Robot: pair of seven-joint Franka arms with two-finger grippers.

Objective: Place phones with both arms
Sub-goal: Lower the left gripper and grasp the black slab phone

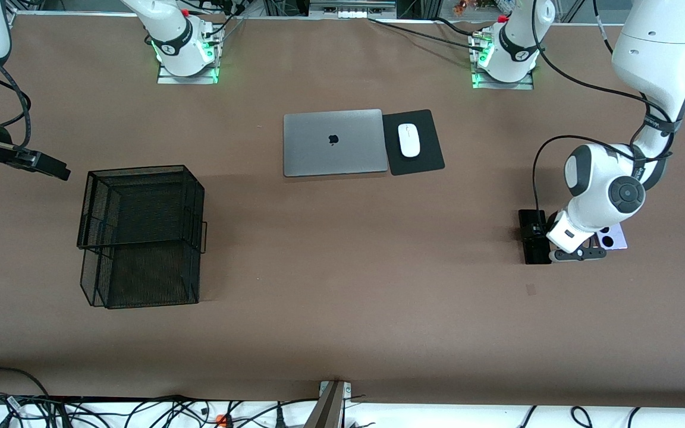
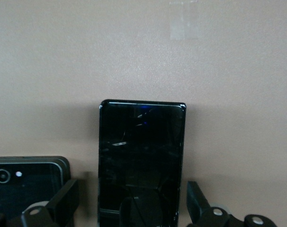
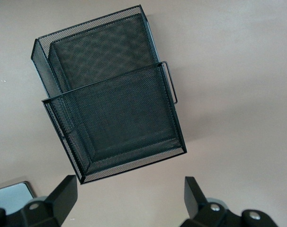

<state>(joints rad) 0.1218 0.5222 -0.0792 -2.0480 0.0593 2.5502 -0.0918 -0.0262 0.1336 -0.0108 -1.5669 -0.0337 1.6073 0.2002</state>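
The long black phone (image 1: 537,252) lies flat toward the left arm's end of the table. My left gripper (image 1: 537,233) hangs low over it, open. In the left wrist view its fingers (image 2: 65,201) stand on either side of the long black phone (image 2: 141,156) without touching it. The small squarish black phone (image 2: 25,182) lies beside the long one; the left hand hides it in the front view. The lilac-white phone (image 1: 613,239) with two black circles lies a little farther toward that end. My right gripper (image 1: 57,170) waits open in the air beside the mesh basket, with only bare table between its fingers (image 3: 63,196).
A black two-tier mesh basket (image 1: 140,172) (image 3: 105,90) stands toward the right arm's end. A closed silver laptop (image 1: 333,142) and a white mouse (image 1: 409,139) on a black pad (image 1: 423,160) sit mid-table near the bases. Cables run along the table's front edge.
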